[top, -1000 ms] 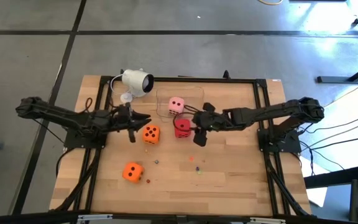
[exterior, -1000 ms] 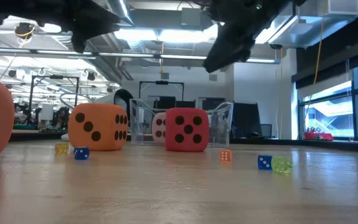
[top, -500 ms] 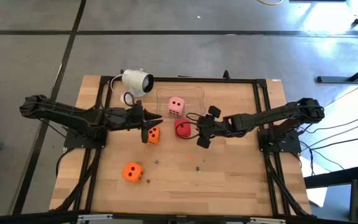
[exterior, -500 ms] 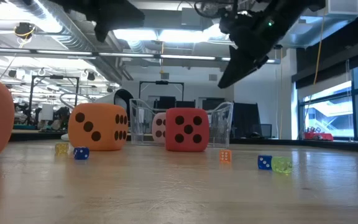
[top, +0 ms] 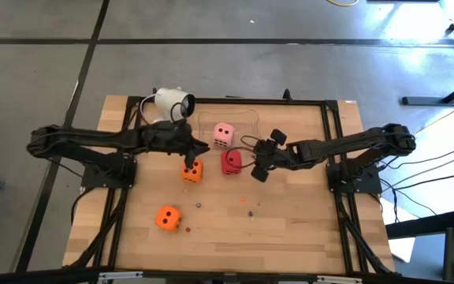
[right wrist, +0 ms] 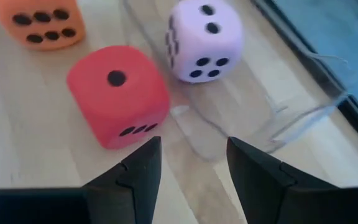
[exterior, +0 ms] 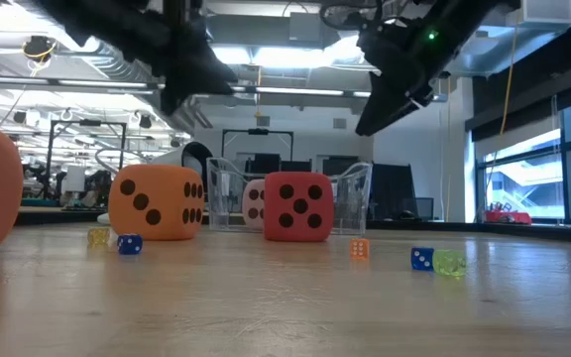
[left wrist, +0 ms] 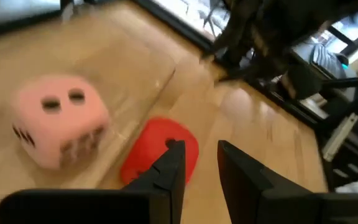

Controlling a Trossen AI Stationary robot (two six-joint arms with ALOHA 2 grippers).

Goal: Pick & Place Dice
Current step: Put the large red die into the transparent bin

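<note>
A pale pink die (top: 224, 134) sits in a clear container (top: 247, 120) at the table's far middle. In front of the container a red die (top: 231, 162) rests on the wood, with an orange die (top: 191, 170) to its left. A second orange die (top: 168, 217) lies nearer the front. My left gripper (top: 202, 147) hovers open above the table, between the orange die and the container, pointing at the red die (left wrist: 160, 152). My right gripper (top: 258, 168) hovers open just right of the red die (right wrist: 118, 102), empty.
A white camera (top: 172, 102) with its cable stands at the far left of the table. Several tiny coloured dice (exterior: 421, 259) lie scattered on the wood near the middle (top: 251, 213). Bare wood stretches along the front right.
My left gripper has swung toward the table's right and slightly toward its far edge, passing over the orange die, and has rolled as it went. My right gripper has drawn back a little from the red die toward the right edge. The dice have stayed put.
</note>
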